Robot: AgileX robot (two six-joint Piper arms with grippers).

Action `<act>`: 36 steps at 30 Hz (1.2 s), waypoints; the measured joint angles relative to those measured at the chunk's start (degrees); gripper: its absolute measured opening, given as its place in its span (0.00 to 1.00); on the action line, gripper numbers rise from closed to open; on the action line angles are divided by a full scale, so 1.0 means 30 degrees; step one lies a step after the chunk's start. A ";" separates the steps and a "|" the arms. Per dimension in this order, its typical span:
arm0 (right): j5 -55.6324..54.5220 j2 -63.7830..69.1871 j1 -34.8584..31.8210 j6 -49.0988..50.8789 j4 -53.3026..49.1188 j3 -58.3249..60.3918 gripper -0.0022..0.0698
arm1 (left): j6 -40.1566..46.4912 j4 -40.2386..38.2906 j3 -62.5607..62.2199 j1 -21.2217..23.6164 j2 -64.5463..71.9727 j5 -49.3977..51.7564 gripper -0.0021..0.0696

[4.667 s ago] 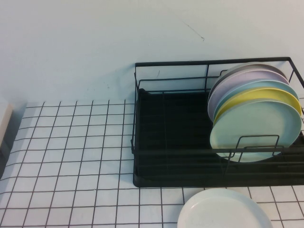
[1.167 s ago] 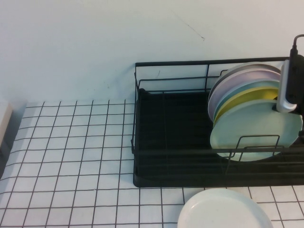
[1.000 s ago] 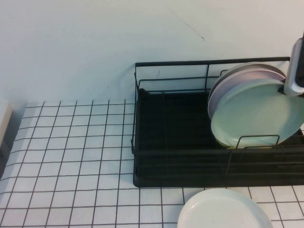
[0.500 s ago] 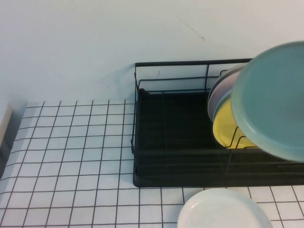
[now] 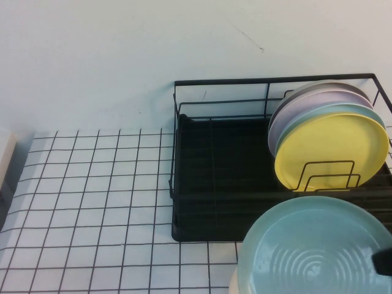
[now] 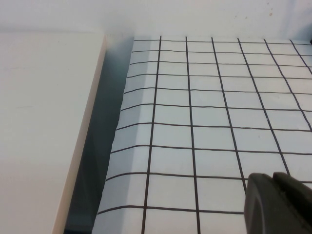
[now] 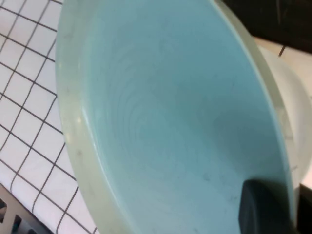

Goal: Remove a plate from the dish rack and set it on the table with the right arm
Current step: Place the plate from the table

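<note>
R gripper clamped on plate rim — plate out of rack, above white plate. L gripper over table edge — can't tell fingers.

plate: smooth, glossy (faint rings) | dish rack: black wire

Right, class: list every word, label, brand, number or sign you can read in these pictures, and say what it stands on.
None can be read: the plate held at the right gripper, the rack, its yellow plate, the table and the left gripper over it show no writing.
</note>
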 joint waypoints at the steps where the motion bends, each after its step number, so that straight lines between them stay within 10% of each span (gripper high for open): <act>1: -0.0348 0.0353 0.0000 -0.0348 0.0322 0.0330 0.13 | 0.0000 0.0000 0.0000 0.0000 0.0000 0.0000 0.02; 17: -0.3386 0.7845 0.0000 -0.7541 0.4251 0.1273 0.14 | 0.0000 0.0000 0.0000 0.0000 0.0000 0.0000 0.02; 25: -0.3703 0.8057 0.0000 -0.9672 0.4173 0.1273 0.49 | 0.0000 0.0000 0.0000 0.0000 0.0000 0.0000 0.02; 36: 0.1128 0.7973 0.0000 -0.4584 -0.4277 -0.3011 0.58 | 0.0000 0.0000 0.0000 0.0000 0.0000 0.0000 0.02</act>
